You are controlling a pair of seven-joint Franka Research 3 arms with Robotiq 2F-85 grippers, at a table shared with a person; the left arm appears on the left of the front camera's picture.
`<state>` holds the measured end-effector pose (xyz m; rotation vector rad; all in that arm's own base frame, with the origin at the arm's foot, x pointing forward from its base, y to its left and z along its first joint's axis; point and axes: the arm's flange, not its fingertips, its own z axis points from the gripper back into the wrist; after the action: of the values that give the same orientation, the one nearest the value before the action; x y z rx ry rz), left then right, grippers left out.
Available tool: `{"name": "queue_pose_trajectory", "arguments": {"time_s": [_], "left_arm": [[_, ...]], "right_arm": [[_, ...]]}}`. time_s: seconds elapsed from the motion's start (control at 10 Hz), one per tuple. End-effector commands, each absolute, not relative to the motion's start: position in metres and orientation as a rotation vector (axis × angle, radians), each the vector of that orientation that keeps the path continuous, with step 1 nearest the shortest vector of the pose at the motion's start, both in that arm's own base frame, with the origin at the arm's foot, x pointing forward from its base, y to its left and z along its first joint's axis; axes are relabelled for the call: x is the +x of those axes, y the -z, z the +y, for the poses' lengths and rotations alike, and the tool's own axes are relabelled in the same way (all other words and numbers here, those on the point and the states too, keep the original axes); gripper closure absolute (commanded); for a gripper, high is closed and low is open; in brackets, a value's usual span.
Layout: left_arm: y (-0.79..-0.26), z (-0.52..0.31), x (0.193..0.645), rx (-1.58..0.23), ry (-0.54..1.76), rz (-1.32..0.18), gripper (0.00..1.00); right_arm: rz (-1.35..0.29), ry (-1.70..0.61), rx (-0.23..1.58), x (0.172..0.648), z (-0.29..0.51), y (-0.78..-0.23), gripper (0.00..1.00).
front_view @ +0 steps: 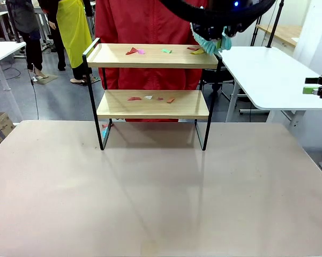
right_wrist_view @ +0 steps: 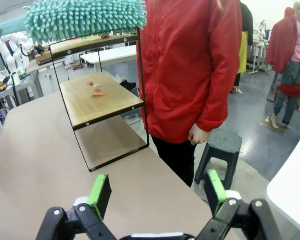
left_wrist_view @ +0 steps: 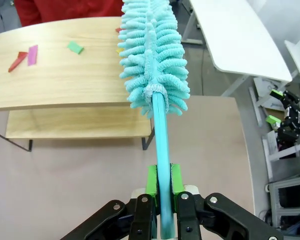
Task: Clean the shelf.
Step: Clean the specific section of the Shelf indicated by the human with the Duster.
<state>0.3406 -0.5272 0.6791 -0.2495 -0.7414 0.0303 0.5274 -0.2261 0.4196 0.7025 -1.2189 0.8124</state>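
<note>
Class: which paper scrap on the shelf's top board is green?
The lone scrap mid-board, between the pink scrap and the duster; the rest are red, pink or yellow.

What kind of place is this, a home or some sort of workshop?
Probably a robotics lab or test room, not a home. A robot's left gripper holds a teal duster over a small shelf strewn with coloured scraps, and plain white tables stand around.
</note>
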Motion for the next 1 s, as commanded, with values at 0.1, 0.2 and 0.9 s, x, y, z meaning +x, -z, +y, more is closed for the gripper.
{"name": "queue_pose_trajectory", "arguments": {"time_s": [0.1,0.2,0.9], "left_arm": [[-0.660,-0.532,0.339,-0.264,-0.034,-0.733,0.87],[-0.655,-0.534,0.340,-0.252,-0.033,-0.714,0.87],[-0.653,-0.526,0.352,-0.221,-0.027,-0.630,0.87]], "right_arm": [[-1.221,-0.815,0.700,0.528,-0.225,-0.421,0.00],[-1.221,-0.815,0.700,0.528,-0.225,-0.421,0.00],[-1.221,-0.815,0.700,0.528,-0.225,-0.421,0.00]]}}
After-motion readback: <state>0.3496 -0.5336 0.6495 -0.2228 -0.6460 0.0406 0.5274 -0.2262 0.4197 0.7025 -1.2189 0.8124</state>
